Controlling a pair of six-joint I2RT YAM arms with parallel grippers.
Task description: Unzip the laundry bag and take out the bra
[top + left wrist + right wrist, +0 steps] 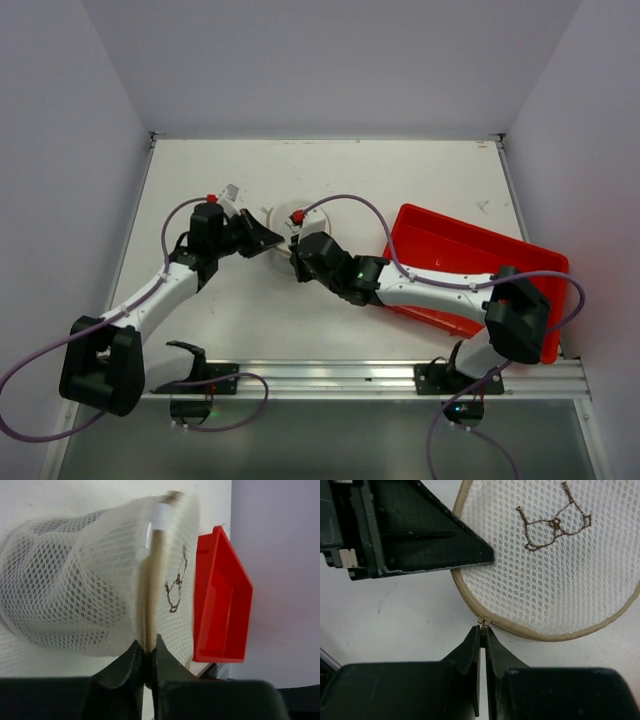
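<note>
Here the left gripper [149, 652] clamps the rim (beige zipper tape) of the laundry bag [75, 590]; the right gripper [482, 632] pinches the zipper pull [484, 623].

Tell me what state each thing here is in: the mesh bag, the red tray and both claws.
laundry bag: zipped shut wherever its rim shows.
left gripper: shut, pinching the laundry bag's rim.
right gripper: shut, tips right at the zipper pull; a grip on it cannot be told.
red tray: open side up, partly under the right arm.
</note>
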